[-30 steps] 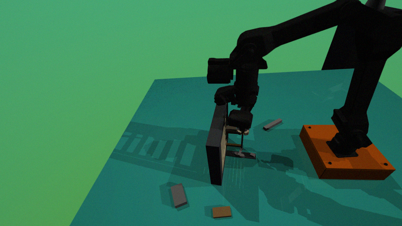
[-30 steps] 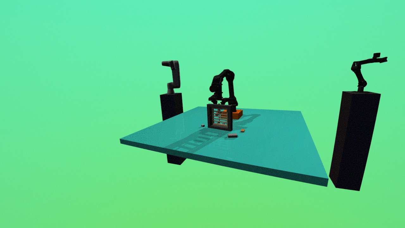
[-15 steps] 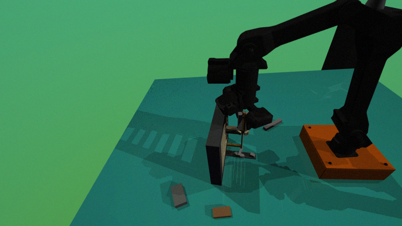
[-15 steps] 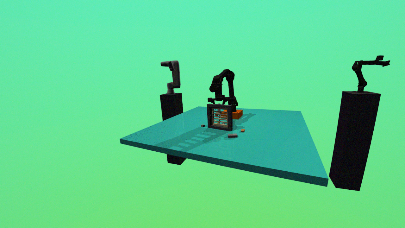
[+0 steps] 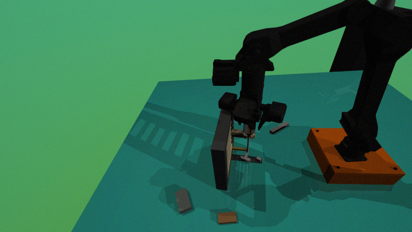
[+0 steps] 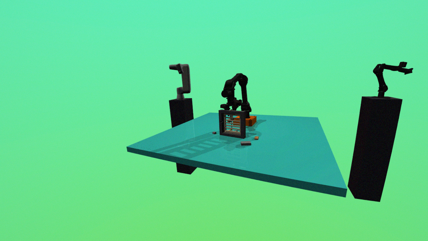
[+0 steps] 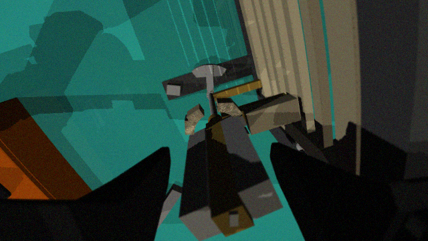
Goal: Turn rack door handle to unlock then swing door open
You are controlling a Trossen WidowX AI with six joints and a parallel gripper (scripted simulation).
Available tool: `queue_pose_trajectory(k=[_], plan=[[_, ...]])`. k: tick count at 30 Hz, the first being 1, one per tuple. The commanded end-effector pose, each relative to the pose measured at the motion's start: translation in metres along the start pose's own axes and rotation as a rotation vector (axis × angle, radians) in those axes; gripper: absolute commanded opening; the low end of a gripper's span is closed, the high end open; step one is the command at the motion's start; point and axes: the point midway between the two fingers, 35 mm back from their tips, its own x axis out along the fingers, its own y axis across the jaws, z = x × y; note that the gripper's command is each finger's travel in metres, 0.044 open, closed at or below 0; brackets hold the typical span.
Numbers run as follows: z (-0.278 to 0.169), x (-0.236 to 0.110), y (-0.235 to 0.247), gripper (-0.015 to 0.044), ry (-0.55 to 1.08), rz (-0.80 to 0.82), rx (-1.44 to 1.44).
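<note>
The slatted beige door [image 7: 346,67] [image 6: 232,132] sits closed in the dark upright frame [image 5: 220,170] [image 6: 221,129] [image 7: 388,67]. The upright handle [image 7: 247,147] [image 5: 245,128] stands out from the door on a beige bracket; it has two grey halves around an ochre core. Below it, a thin rod ends in a grey fan-shaped piece [image 7: 209,71] [image 5: 246,158] over a dark bar. My gripper [image 7: 221,152] [image 5: 255,127] is open, pointing down, with the handle between its fingers and gaps on both sides in the wrist view. The top view partly hides the fingers.
A grey block [image 5: 183,199] [image 6: 245,143] and an orange block [image 5: 227,217] [image 6: 256,138] lie near the frame's near end. A light grey bar [image 5: 279,127] [image 6: 214,132] lies beyond the handle. The arm's orange base [image 5: 360,170] [image 7: 43,150] faces the door side.
</note>
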Motion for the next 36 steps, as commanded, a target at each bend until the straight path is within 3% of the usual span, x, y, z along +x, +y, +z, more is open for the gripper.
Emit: queue_pose_trajectory(k=[1,4,14,22,31,36], plan=[[0.0006,0.0002,0.0002,0.0288,-0.004,0.001,-0.335],[0.0006,0.0002,0.0002,0.0288,-0.004,0.0,-0.45],[0.0006,0.0002,0.0002,0.0288,-0.004,0.0,-0.458],[0.0006,0.0002,0.0002,0.0078,-0.004,0.0,-0.458],[0.0006,0.0002,0.0002,0.0018,-0.004,0.0,-0.458],[0.0007,0.0002,0.0007,0.0016,-0.004,0.001,-0.445]])
